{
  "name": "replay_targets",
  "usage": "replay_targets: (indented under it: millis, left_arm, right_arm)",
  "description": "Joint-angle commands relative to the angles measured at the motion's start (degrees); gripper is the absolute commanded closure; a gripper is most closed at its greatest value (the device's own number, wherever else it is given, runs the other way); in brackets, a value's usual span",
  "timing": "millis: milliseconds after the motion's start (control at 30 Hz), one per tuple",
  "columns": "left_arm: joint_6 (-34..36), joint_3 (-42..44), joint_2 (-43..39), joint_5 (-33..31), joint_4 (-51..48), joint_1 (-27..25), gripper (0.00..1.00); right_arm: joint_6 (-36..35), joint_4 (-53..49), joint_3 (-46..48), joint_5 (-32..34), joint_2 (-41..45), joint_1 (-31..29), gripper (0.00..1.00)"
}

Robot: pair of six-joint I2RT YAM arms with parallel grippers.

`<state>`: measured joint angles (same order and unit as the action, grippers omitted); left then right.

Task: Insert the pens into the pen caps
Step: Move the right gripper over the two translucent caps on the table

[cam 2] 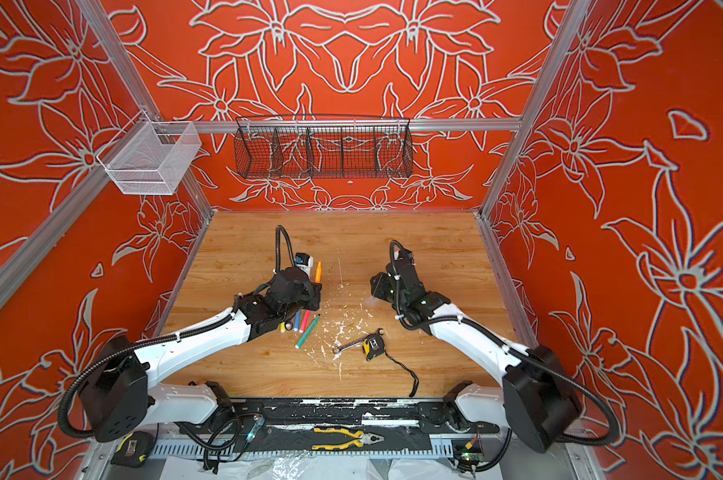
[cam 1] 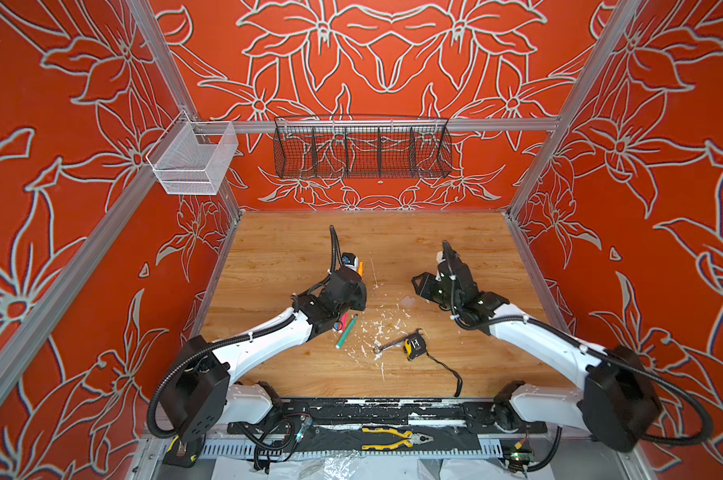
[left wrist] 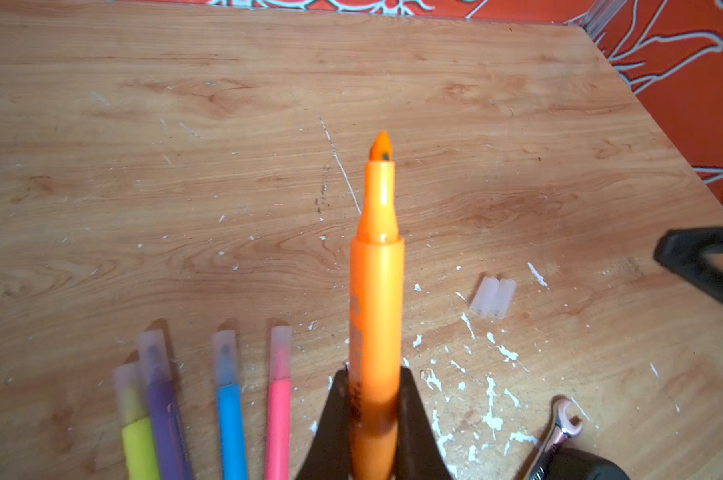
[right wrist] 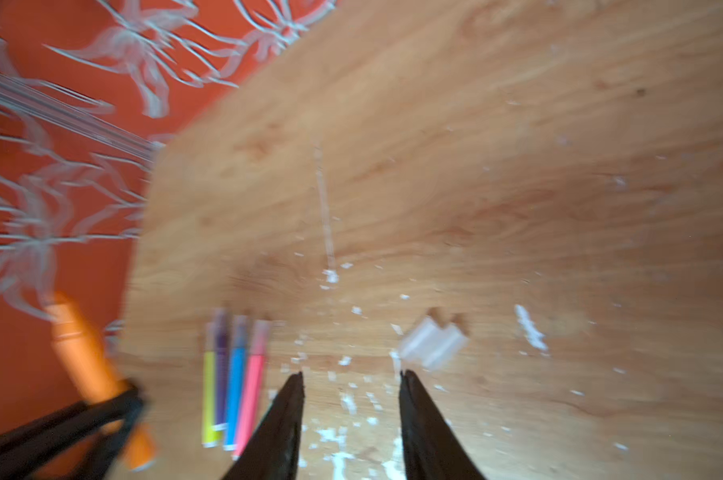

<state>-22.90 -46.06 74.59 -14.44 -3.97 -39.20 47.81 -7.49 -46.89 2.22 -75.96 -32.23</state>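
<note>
Firstly, nearest: wrench (cam 2: 349,345), then green pen (cam 2: 307,331), flat on counter (cam 2: 293,374). Beyond: yellow, purple, blue, pink pens (left wrist: 230,415), capped, side by side. Two loose pen caps (left wrist: 492,298), touching. Right claw (right wrist: 351,378): apart, empty, near those caps. Left claw (left wrist: 374,374): clamped on uncapped orange pen (left wrist: 377,291), tip pointing away.

right wrist view: blurred | pens (left wrist: 230,424): barrels clear of edge

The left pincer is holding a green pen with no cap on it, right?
Not quite. The left pincer holds an orange pen, not a green one. Its tip is bare, as the left wrist view shows. The green pen lies loose on the wood.
</note>
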Motion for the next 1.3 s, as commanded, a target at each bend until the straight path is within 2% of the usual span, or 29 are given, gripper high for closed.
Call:
replay_targets:
  millis: [0, 133, 300, 767, 1267]
  left_arm:
    - [-1.6, 0.9, -3.0, -0.6, 1.2, -0.1, 1.00]
    - [-1.0, 1.5, -4.0, 0.3, 1.9, -0.1, 1.00]
    - [-0.8, 1.7, -4.3, 1.3, 2.3, 0.0, 1.00]
    - [-0.8, 1.9, -5.5, 2.3, 2.3, -0.1, 1.00]
    - [-0.5, 1.5, -5.3, 3.3, 2.0, -0.1, 1.00]
  right_arm:
    - [-1.6, -13.0, -5.4, 4.5, -7.0, 0.0, 0.68]
    - [-1.9, -18.0, -10.9, 4.3, -15.3, 0.0, 0.71]
    - [-3.1, -17.9, -13.0, 4.3, -19.9, 0.0, 0.70]
    - [-4.3, -16.8, -14.8, 1.9, -24.3, -0.1, 0.57]
    - [-4.2, -18.4, -17.2, -0.6, -28.9, -0.2, 0.57]
